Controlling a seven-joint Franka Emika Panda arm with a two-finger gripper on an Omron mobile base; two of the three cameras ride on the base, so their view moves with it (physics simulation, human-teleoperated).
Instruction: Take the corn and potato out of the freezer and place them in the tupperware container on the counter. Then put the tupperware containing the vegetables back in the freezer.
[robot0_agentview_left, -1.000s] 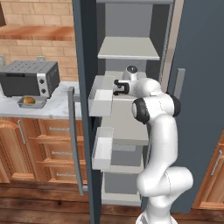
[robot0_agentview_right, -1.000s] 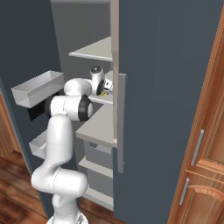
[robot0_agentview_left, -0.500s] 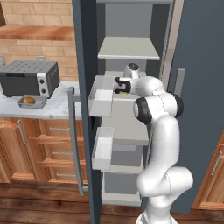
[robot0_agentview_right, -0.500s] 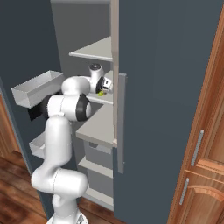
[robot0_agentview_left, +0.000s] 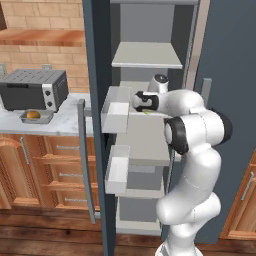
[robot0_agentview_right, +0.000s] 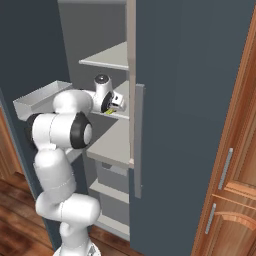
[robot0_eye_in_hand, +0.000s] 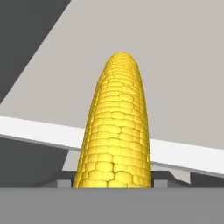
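Inside the freezer (robot0_agentview_left: 100, 60), the robot's gripper (robot0_eye_in_hand: 112, 181) has its jaws clamped on the near end of the corn (robot0_eye_in_hand: 114, 127), which runs straight away from the hand over a pale grey shelf (robot0_eye_in_hand: 183, 65). Whether the cob has left the shelf cannot be told.

The cob looks stiff and light, its knobbly rows likely to give the jaws some bite, though its round body could roll or swing if held only at one end. A hold nearer its middle, across the width, would probably carry it more steadily. From the right base view the arm reaches in past the door edge, a sliver of yellow showing at the hand.

Farther off, on the marbled worktop (robot0_agentview_left: 55, 125) left of the open door, the small grey tray (robot0_agentview_left: 36, 117) waits in front of the toaster oven (robot0_agentview_left: 32, 89), a golden-brown lump, apparently the potato (robot0_agentview_left: 33, 114), already lying in it. By that reckoning the corn is the last vegetable to bring across, well apart from its tray.
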